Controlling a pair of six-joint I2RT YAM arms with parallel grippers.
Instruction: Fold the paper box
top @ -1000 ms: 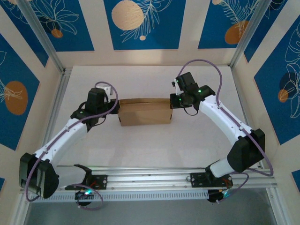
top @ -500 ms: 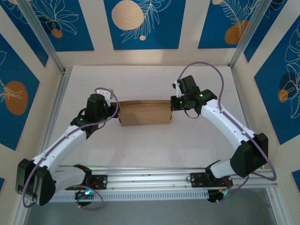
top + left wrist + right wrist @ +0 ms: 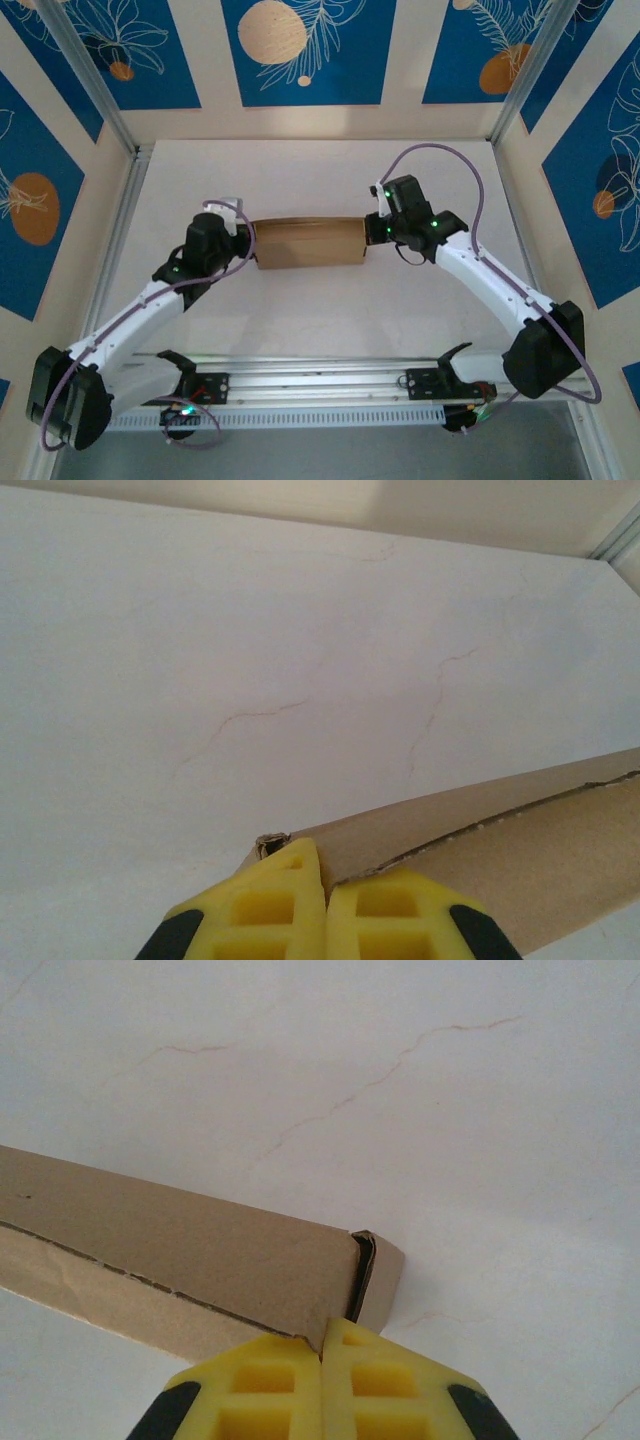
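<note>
The paper box (image 3: 308,243) sits on the white table (image 3: 300,170), stretched between both grippers. The left gripper (image 3: 324,865) has its yellow fingers squeezed tight together, with the box's end right at its tips. The right gripper (image 3: 322,1335) is the same at the other corner. Honestly can't tell if either one pinches cardboard.

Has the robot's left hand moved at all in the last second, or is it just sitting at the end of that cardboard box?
Yes. The left hand has slid slightly toward the near rail, staying shut at the paper box's left end.
</note>
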